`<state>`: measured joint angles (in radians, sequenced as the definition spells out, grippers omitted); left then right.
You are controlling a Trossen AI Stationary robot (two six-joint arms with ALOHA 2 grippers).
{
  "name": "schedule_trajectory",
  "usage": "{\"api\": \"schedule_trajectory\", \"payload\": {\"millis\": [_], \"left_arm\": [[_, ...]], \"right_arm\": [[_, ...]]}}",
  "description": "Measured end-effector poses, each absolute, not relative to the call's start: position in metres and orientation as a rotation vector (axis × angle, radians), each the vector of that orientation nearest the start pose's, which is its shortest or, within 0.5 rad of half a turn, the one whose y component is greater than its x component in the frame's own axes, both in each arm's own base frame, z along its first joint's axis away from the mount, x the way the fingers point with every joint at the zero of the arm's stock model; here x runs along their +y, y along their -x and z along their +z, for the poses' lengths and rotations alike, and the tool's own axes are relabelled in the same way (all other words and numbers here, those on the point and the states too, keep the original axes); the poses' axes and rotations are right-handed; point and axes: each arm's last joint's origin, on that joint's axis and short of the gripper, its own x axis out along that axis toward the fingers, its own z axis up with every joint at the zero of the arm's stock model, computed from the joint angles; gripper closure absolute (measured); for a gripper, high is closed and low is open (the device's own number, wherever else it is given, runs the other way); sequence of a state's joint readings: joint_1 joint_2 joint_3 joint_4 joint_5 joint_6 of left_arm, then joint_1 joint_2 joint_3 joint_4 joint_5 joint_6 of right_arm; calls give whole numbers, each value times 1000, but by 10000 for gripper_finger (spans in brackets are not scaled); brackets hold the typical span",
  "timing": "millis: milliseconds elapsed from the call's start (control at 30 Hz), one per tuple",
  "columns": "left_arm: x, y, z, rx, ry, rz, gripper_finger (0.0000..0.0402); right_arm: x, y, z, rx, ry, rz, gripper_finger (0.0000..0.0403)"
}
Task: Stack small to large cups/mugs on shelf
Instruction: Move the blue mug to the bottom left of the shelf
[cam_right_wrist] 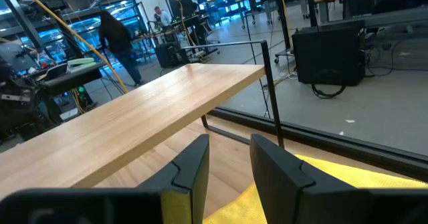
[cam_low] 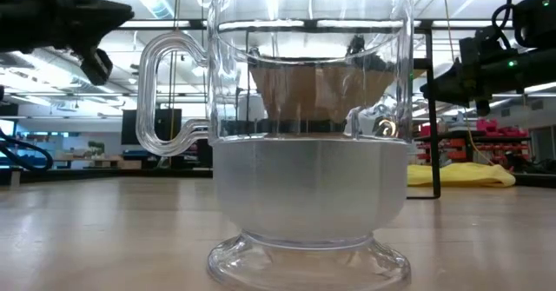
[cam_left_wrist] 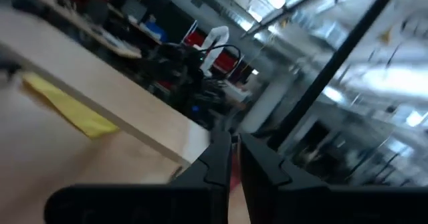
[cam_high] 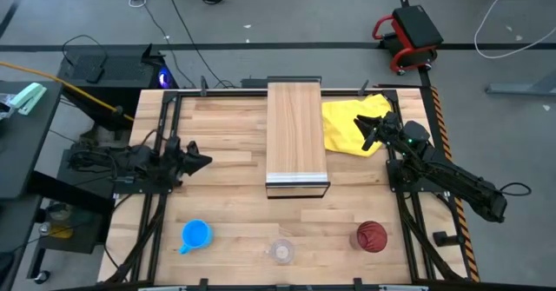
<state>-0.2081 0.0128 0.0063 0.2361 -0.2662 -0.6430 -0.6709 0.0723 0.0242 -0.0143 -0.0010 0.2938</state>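
The three cups stand upright in a row on their bases along the table's near edge: the blue mug [cam_high: 195,235] on the left, the clear glass cup [cam_high: 281,251] in the middle and the dark red tumbler [cam_high: 371,236] on the right. The glass cup [cam_low: 308,135] fills the low view. The light-wood shelf [cam_high: 295,139] stands mid-table on its dark frame, with nothing on it. My left gripper [cam_high: 200,161] hangs left of the shelf with its fingers shut [cam_left_wrist: 235,160]. My right gripper [cam_high: 368,135] hovers right of the shelf, open [cam_right_wrist: 231,164], above the yellow cloth.
A crumpled yellow cloth [cam_high: 352,124] lies on the table right of the shelf, under my right gripper. Bare wood lies between the shelf's near end and the row of cups. People stand in the room beyond the table [cam_right_wrist: 120,37].
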Motion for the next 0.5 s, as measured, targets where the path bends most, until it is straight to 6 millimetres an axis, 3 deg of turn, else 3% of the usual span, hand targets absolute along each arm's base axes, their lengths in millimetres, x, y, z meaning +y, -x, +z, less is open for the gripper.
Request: {"api": "schedule_trajectory", "payload": {"millis": [167, 500], "left_arm": [[-12, -94, 188, -242, 805, -28, 376], [-10, -94, 188, -277, 893, 28, 369]], "right_arm": [[-63, -79, 165, -62, -367, -673, 286], [-63, -79, 171, -316, -905, -618, 286]]}}
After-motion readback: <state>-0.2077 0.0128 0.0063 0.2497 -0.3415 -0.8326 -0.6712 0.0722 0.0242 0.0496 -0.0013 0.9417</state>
